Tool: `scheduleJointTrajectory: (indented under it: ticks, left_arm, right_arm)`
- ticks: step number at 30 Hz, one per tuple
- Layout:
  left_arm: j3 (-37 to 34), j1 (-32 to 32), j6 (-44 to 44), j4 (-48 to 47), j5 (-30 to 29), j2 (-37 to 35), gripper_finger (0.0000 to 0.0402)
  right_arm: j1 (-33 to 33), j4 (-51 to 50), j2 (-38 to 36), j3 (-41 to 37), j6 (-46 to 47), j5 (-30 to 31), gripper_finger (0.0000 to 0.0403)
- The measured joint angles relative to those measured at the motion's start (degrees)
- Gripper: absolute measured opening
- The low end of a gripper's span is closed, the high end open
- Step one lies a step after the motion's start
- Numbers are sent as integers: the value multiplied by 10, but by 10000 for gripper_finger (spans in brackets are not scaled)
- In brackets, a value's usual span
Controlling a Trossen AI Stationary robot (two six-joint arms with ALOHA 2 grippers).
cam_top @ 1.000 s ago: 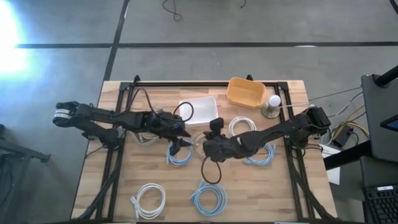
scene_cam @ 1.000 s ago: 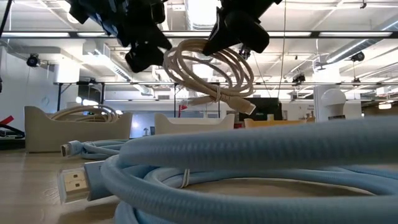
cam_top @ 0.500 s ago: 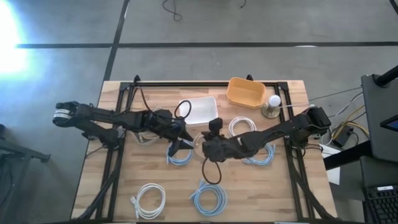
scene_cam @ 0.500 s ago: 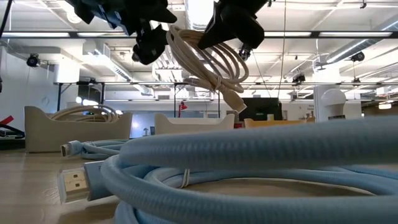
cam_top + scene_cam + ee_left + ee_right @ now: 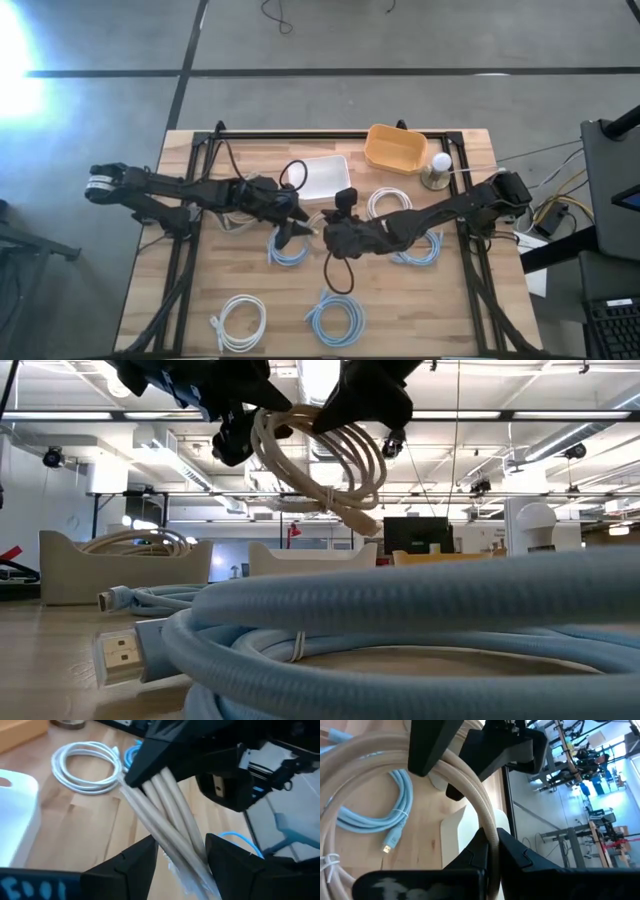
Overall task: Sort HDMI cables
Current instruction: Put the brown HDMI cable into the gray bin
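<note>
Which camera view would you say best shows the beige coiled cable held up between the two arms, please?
The low view: the whole beige coiled cable hangs in the air, plug dangling. The high view hides it under the left claw and right claw. The wrist views show only strands.

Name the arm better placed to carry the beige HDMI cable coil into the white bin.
Left. Both end effectors, left and right, are on the beige coil held above the table, but the left one is nearer the white bin.
</note>
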Motion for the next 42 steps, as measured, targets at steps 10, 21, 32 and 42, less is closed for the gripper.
scheduleJointTrajectory:
  ticks: [10,21,32,42]
  left_arm:
    - [0,1,46,-1,-47,0,198]
    - [0,7,62,-21,-67,0,78]
    - [0,14,53,-118,-69,-48,33]
    - [27,14,23,-320,-200,-207,32]
  right_arm:
    - [-1,16,0,0,-10,0,15]
    - [0,22,0,-1,24,-10,65]
    - [1,12,0,-2,66,-10,107]
    - [1,-1,0,-4,79,-6,110]
